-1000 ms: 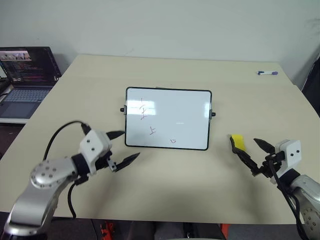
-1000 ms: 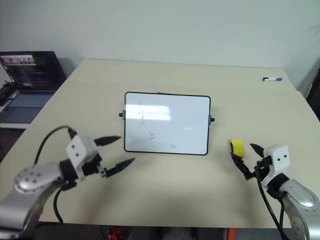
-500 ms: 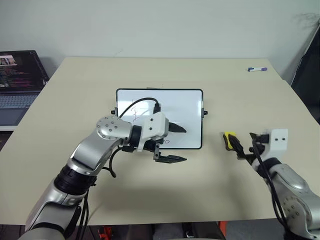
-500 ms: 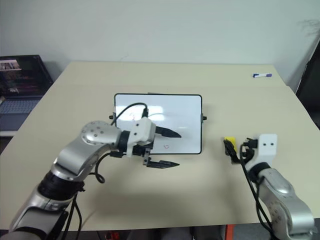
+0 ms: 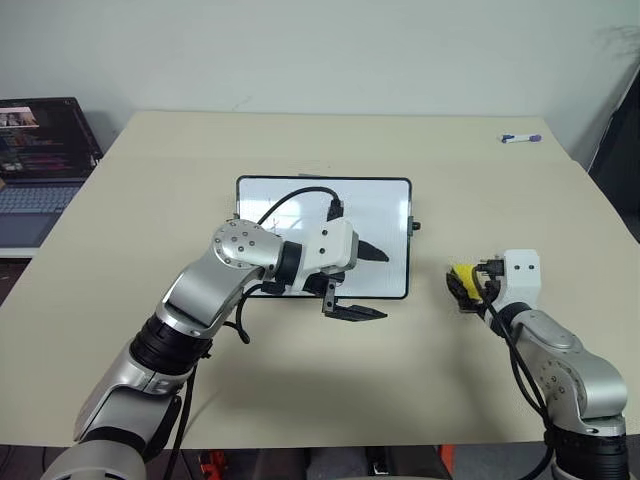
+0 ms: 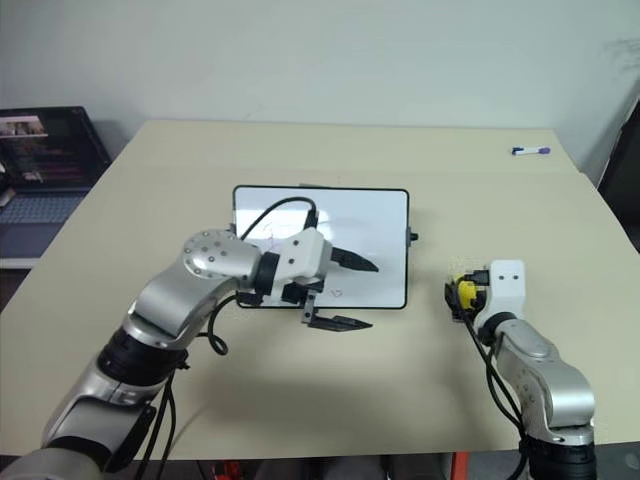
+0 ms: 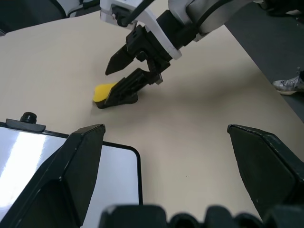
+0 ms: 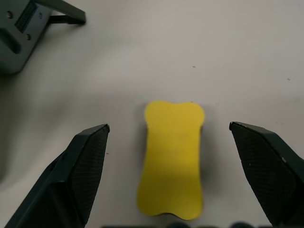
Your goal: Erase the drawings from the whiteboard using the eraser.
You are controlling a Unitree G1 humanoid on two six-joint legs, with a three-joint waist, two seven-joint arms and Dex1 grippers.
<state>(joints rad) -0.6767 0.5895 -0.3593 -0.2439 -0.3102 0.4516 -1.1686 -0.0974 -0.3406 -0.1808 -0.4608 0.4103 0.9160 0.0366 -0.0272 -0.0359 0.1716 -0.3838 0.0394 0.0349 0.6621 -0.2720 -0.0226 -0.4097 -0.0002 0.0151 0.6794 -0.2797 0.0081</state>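
Note:
The whiteboard (image 5: 300,195) stands propped up in the middle of the table, dark-framed with black knobs at its sides. My left gripper (image 5: 372,283) hovers open over its near right corner, pointing right. My left arm hides most of the drawings; one small red mark (image 6: 337,293) shows by the board's near edge. The yellow eraser (image 8: 173,161) lies on the table to the right of the board. My right gripper (image 8: 168,127) is open, with one finger on each side of the eraser and not touching it. In the left wrist view the eraser (image 7: 103,91) lies beside the right gripper's lower finger.
A white and purple marker pen (image 5: 520,138) lies at the table's far right. An open laptop (image 5: 40,150) stands on a lower surface off the table's left edge. Bare table (image 5: 450,190) spreads around the board.
My left arm has swung right, from the board's left side to over its near right corner. My right gripper has moved forward, so its fingers now flank the eraser. The camera view has shifted.

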